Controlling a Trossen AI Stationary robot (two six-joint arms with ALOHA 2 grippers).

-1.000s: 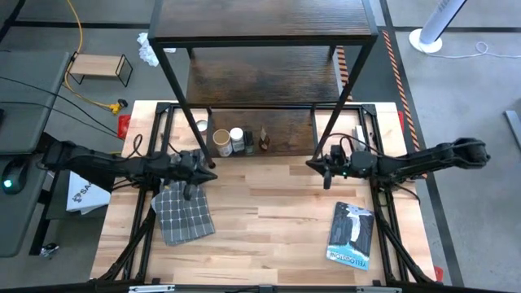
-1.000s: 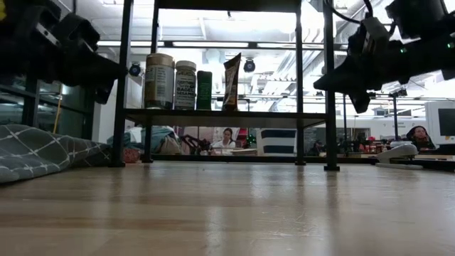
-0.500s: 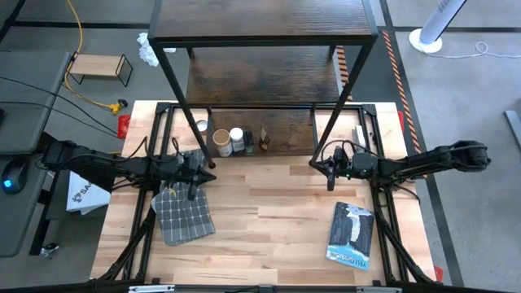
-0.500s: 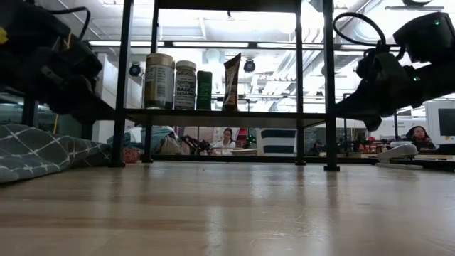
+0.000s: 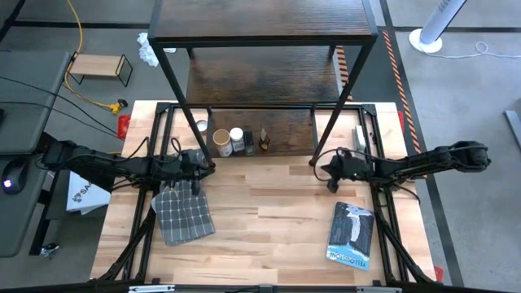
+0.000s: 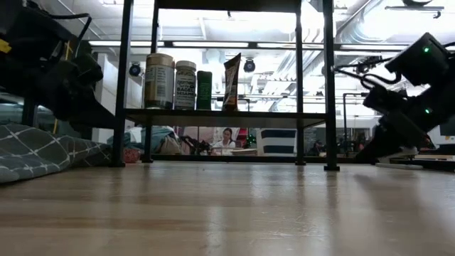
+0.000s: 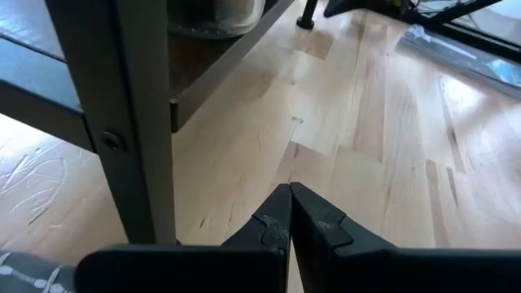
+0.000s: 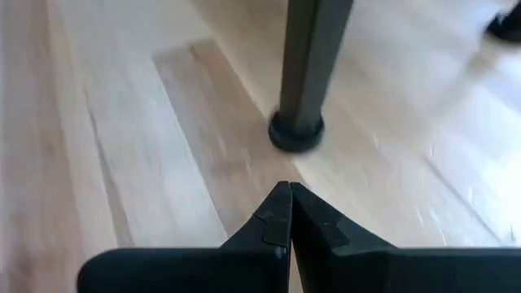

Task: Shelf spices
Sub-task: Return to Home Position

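Note:
The spices stand in a row on the lowest board of the tall dark shelf (image 5: 281, 130): a tan round canister (image 5: 221, 143), a white-capped jar (image 5: 237, 137), a green jar (image 5: 248, 144) and a slim dark-brown bottle (image 5: 264, 142). The low view shows the same row, from the canister (image 6: 159, 80) to the brown bottle (image 6: 232, 80). My left gripper (image 5: 203, 164) is shut and low beside the shelf's front-left leg (image 7: 122, 122). My right gripper (image 5: 324, 171) is shut and low before the front-right leg's foot (image 8: 297, 130). Neither touches anything.
A grey checked cloth (image 5: 183, 213) lies on the table under the left arm. A blue-and-white book (image 5: 352, 233) lies near the right front. Bare wood stretches between them. A small light-wood stand (image 5: 99, 67) sits off the table. A person (image 6: 227, 136) sits far behind.
Both grippers have sunk toward the table with their fingers shut. The right one has dropped furthest and drawn slightly toward the near right, away from the shelf. The left one has lowered beside the shelf's front-left leg. The spices have stayed put.

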